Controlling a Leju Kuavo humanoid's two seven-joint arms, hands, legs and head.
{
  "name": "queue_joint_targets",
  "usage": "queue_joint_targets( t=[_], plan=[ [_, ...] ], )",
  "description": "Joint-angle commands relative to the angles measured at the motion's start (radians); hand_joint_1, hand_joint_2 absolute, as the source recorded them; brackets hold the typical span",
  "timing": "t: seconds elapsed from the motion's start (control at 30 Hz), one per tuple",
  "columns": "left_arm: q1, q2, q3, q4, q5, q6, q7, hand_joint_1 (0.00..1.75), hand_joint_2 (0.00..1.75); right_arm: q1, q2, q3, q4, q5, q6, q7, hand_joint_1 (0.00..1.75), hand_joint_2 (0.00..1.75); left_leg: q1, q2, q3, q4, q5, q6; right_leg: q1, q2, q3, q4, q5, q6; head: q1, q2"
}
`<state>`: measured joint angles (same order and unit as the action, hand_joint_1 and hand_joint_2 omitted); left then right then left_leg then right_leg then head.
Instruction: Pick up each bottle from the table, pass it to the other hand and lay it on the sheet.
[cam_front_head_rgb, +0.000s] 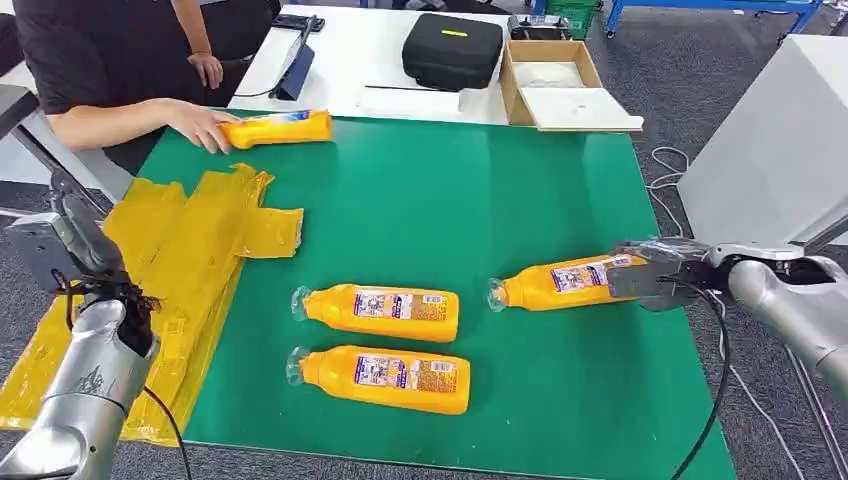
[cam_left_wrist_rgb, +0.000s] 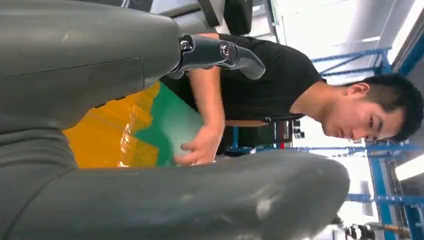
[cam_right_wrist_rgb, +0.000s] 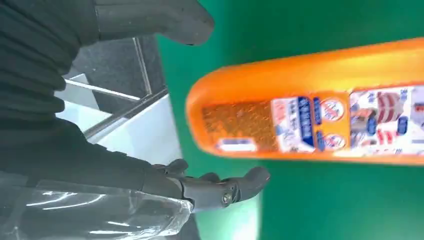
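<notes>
The right hand (cam_front_head_rgb: 660, 278) – fingers spread, holding nothing – sits at a bottle's (cam_front_head_rgb: 565, 281) base, by the table edge (cam_front_head_rgb: 700, 400). Two bottles (cam_front_head_rgb: 385, 345) lie to its left; a person's hand (cam_front_head_rgb: 200, 127) holds another.

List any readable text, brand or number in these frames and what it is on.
None can be read.
Bottle labels: print too small.
Label on the bottle by the right hand: blurred.
Black case: yellow tag, nothing legible on it.

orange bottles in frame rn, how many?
4. One under a person's hand at the far-left edge of the green mat: bottle. Two lying side by side near the front: and. One at the right hand. None on the yellow sheet.
</notes>
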<state>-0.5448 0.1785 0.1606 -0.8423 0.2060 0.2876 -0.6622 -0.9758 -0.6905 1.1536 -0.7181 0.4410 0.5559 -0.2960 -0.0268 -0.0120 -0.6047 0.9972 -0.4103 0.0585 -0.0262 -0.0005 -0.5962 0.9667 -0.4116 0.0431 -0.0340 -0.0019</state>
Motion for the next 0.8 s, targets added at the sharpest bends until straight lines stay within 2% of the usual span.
queue_joint_targets(
  t=[0.03, 0.17, 0.37, 0.8],
  plan=[
    [-0.091, -0.032, -0.019, 0.125, 0.0, -0.001, -0.011, 0.0, 0.0, 0.007, 0.179, 0.081, 0.286, 0.028, -0.059, -0.046, 0.0, 1.75, 0.002, 0.0, 0.002, 0.0, 0.0, -0.004, 0.002, 0.0, 0.003, -0.001, 0.0, -0.002, 0.0, 0.0],
    [-0.087, -0.036, -0.013, 0.126, -0.001, -0.007, -0.017, 0.0, 0.0, 0.024, 0.25, 0.073, 0.366, 0.042, -0.094, -0.041, 0.0, 1.75, 0.003, 0.004, 0.004, -0.001, -0.001, -0.005, 0.003, 0.002, 0.005, -0.003, 0.001, -0.003, 0.0, 0.0],
    [-0.088, -0.039, -0.013, 0.128, -0.004, -0.011, -0.017, 0.0, 0.0, 0.025, 0.258, 0.07, 0.383, 0.048, -0.096, -0.042, 0.0, 1.75, 0.003, 0.002, 0.006, -0.001, 0.0, -0.004, 0.003, 0.0, 0.006, -0.002, 0.001, -0.003, 0.0, 0.0],
    [-0.113, -0.072, -0.018, 0.157, -0.02, -0.011, -0.032, 0.0, 0.0, 0.114, 0.291, 0.047, 0.438, 0.053, -0.147, -0.015, 0.0, 1.75, 0.005, -0.001, 0.015, -0.001, 0.002, -0.005, 0.004, -0.002, 0.016, -0.005, 0.002, -0.003, 0.0, 0.0]
  ],
)
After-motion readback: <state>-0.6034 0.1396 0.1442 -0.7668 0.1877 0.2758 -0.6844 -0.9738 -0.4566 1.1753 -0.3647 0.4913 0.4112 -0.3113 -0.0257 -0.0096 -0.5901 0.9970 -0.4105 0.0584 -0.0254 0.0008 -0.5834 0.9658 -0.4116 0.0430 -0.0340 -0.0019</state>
